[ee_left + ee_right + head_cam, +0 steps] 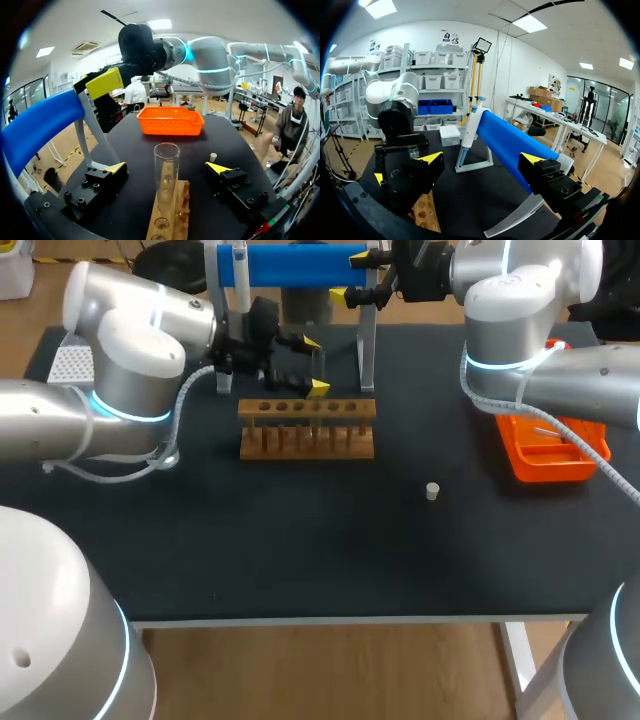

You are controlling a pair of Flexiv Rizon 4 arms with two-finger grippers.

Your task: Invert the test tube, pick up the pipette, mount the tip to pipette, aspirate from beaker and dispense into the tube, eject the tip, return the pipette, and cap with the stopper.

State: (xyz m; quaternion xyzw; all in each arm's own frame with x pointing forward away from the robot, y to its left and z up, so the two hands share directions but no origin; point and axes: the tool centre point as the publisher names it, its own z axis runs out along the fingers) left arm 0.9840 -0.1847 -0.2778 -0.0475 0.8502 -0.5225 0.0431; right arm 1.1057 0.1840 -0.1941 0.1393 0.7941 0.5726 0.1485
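The wooden test tube rack (305,427) stands at the middle of the dark table (300,550), and everything else is placed from it. A clear test tube (166,165) stands upright, mouth up, in one of the rack's middle holes. The left gripper (314,365) sits at the rack's far side with its fingers spread wide, one on each side of the tube and neither touching the glass, so it is released and grasps nothing. Beyond the rack the white pipette hangs upright on its stand (367,350). The right gripper (482,160) is there, also released: the stand's blue crossbar runs between its parted fingers, closer to one, and is not clamped. The small pale stopper (432,491) lies on the table in front of the rack, towards the right arm's side. An orange basket (545,455) sits further out on that same side, and a white tip box (70,362) is well off to the rack's other side.
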